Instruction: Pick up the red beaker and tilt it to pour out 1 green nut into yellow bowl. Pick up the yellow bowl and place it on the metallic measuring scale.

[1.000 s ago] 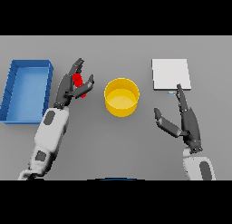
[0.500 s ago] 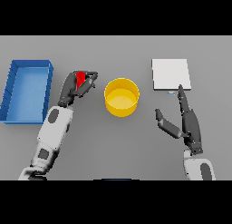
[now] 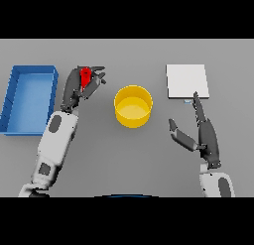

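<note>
The small red plastic beaker (image 3: 86, 77) is now held in the left hand (image 3: 82, 85), the dark fingers curled round it, where a second ago they were only closing about it. Over that second the beaker has been carried a little toward the far side of the table, not toward the round yellow plastic bowl (image 3: 133, 106); it appears lifted off the grey table (image 3: 127, 154), though this cannot be told for certain from above. It is held just left of the bowl, not yet over its rim, and no clear tilt is seen. The green nut is not to be made out, neither in the beaker nor in the bowl.

So the pick-up is judged done and the pour is judged to be the step in hand. A move rightward over the bowl would be needed before anything is tipped.

The right hand (image 3: 204, 135) is held beside the bowl's right, fingers straight and spread, thumb out, a fingertip close to the near edge of the flat square metallic measuring scale (image 3: 186, 81). It has barely been shifted. The open blue rectangular tray (image 3: 11, 97) lies at far left, untouched.
</note>
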{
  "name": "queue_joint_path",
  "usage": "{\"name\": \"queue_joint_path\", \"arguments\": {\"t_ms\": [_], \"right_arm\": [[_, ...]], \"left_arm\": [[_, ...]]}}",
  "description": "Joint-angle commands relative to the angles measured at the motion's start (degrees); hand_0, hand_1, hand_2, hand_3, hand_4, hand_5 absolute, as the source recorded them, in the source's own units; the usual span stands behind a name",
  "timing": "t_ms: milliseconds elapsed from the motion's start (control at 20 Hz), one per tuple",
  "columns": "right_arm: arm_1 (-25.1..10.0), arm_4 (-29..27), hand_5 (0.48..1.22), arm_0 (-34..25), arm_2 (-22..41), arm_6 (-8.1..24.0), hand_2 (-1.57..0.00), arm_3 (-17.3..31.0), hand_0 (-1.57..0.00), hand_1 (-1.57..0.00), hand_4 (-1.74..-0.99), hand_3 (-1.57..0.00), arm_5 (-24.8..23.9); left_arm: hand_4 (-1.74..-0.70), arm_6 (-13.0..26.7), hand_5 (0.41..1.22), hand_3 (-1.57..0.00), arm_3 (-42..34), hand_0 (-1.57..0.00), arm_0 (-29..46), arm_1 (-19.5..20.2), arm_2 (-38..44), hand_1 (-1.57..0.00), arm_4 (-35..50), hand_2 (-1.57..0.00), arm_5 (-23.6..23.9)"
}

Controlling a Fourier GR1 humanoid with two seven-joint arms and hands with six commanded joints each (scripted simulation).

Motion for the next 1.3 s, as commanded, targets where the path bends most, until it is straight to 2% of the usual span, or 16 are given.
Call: {"name": "queue_joint_path", "arguments": {"t_ms": [0,150,200,500,650,750,800,900,1050,1150,1200,1250], "right_arm": [[-0.42,-0.06,0.658,0.62,-0.16,-0.61,0.00,-0.24,0.00,0.00,-1.262,0.00,0.15],[-0.57,0.81,0.666,0.35,-0.07,-0.23,0.00,0.29,0.00,0.00,-1.253,0.00,-0.27],[-0.68,1.12,0.671,0.34,0.00,-0.08,0.00,-0.10,0.00,0.00,-1.256,0.00,-0.40],[-0.75,1.34,0.680,-0.10,0.19,1.98,0.00,-0.56,0.00,0.00,-1.254,0.00,-0.14],[0.04,1.34,0.685,0.33,0.68,1.73,0.00,-0.04,0.00,0.00,-1.252,0.00,-0.14],[-0.46,0.44,0.689,0.68,0.19,0.99,0.00,-0.27,0.00,0.00,-1.255,0.00,0.41],[-0.16,0.81,0.690,0.30,0.47,1.60,0.00,0.01,0.00,0.00,-1.256,0.00,0.27],[0.20,1.20,0.698,0.56,0.80,0.96,0.00,-0.03,0.00,0.00,-1.267,0.00,-0.03],[-0.52,0.47,0.704,0.02,0.18,1.66,0.00,-1.22,0.00,0.00,-1.274,0.00,0.40],[0.04,0.45,0.705,1.09,0.70,1.47,0.00,-1.34,0.00,0.00,-1.284,0.00,0.52],[0.37,0.28,0.702,0.89,0.53,1.79,0.00,-1.12,0.00,0.00,-1.283,0.00,0.27],[0.50,-0.39,0.697,0.40,0.17,1.73,0.00,-0.98,0.00,0.00,-1.285,0.00,0.34]], "left_arm": [[-1.72,0.94,1.114,-1.55,-1.49,-1.55,0.31,0.89,-1.64,-1.56,-1.36,-1.56,-0.24],[-1.73,8.67,1.124,-1.56,-4.11,-1.56,-2.06,3.95,-7.76,-1.56,-6.88,-1.56,-1.98],[-1.73,10.04,1.125,-1.56,-4.60,-1.56,-2.37,4.82,-9.15,-1.56,-8.04,-1.56,-2.61],[-1.73,14.41,1.114,-1.56,-5.78,-1.57,-3.25,9.40,-13.91,-1.57,-11.63,-1.57,-4.98],[-1.74,18.71,1.131,-1.57,-4.92,-1.57,-5.99,11.71,-19.48,-1.57,-18.56,-1.57,-4.98],[-1.74,20.51,1.132,-1.57,-5.23,-1.57,-7.38,13.53,-23.95,-1.57,-23.35,-1.57,-6.00],[-1.74,21.33,1.127,-1.57,-5.20,-1.57,-8.41,14.00,-26.19,-1.57,-25.55,-1.57,-6.67],[-1.74,21.55,1.161,-1.57,-3.35,-1.57,-10.89,15.43,-29.48,-1.57,-29.24,-1.57,-7.86],[-1.74,21.75,1.190,-1.57,-2.28,-1.57,-14.11,16.19,-33.84,-1.57,-33.52,-1.57,-9.44],[-1.65,20.51,1.201,-1.57,-1.18,-1.57,-16.26,17.13,-36.37,-1.57,-35.58,-1.57,-11.56],[-1.67,20.46,1.205,-1.57,-1.12,-1.57,-17.45,17.84,-37.43,-1.57,-36.60,-1.57,-12.60],[-1.68,20.03,1.208,-1.47,-0.55,-1.57,-19.03,18.31,-38.98,-1.57,-37.70,-1.57,-14.53]]}}
